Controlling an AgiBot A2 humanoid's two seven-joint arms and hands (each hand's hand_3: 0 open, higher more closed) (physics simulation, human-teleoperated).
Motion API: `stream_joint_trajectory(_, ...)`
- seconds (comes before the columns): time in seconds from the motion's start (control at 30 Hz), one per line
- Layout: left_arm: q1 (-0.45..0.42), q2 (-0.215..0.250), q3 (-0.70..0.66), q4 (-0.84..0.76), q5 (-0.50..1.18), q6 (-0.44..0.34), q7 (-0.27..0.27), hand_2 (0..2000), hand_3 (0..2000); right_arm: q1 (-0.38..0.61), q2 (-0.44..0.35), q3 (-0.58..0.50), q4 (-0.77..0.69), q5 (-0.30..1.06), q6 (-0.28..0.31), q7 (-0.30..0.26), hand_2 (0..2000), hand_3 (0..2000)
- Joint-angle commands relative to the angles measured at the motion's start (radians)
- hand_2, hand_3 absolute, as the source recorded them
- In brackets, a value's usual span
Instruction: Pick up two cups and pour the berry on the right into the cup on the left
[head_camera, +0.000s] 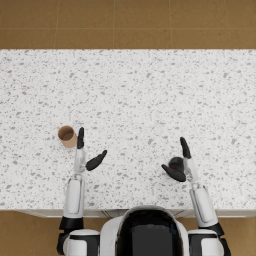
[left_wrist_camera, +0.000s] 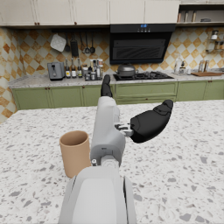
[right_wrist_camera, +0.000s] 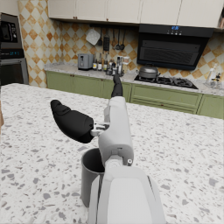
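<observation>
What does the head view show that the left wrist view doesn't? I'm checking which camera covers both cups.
Only the head view shows the dark cup and the right hand beside it. Only the left wrist view shows the kitchen behind: stove, toaster and green cabinets. Both show the tan cup upright beside the open left hand on the speckled counter.

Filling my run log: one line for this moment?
phase: pre-grasp | left hand: open beside tan cup | right hand: open beside dark cup
</observation>
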Motion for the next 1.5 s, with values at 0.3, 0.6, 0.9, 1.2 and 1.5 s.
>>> stream_joint_trajectory(0.3,-0.032,0.021,-0.210,0.116,0.106,-0.001,-0.001,0,0,-0.168,0.045,-0.085,0.068,0.106,-0.001,0.001,0,0)
stream_joint_trajectory(0.6,0.006,0.032,-0.233,0.309,0.111,-0.001,-0.001,0,0,-0.226,0.040,-0.089,0.013,0.112,-0.001,0.001,0,0)
stream_joint_trajectory(0.9,0.075,0.043,-0.203,0.440,0.111,-0.001,-0.001,0,0,-0.203,0.013,-0.070,-0.102,0.112,-0.001,0.001,0,0)
stream_joint_trajectory(1.2,0.132,0.058,-0.197,0.557,0.111,-0.001,-0.001,0,0,-0.161,-0.021,-0.049,-0.217,0.112,0.006,0.002,0,0)
stream_joint_trajectory(1.5,0.172,0.072,-0.207,0.611,0.111,-0.001,-0.001,0,0,-0.134,-0.051,-0.045,-0.286,0.111,0.028,0.005,0,0)
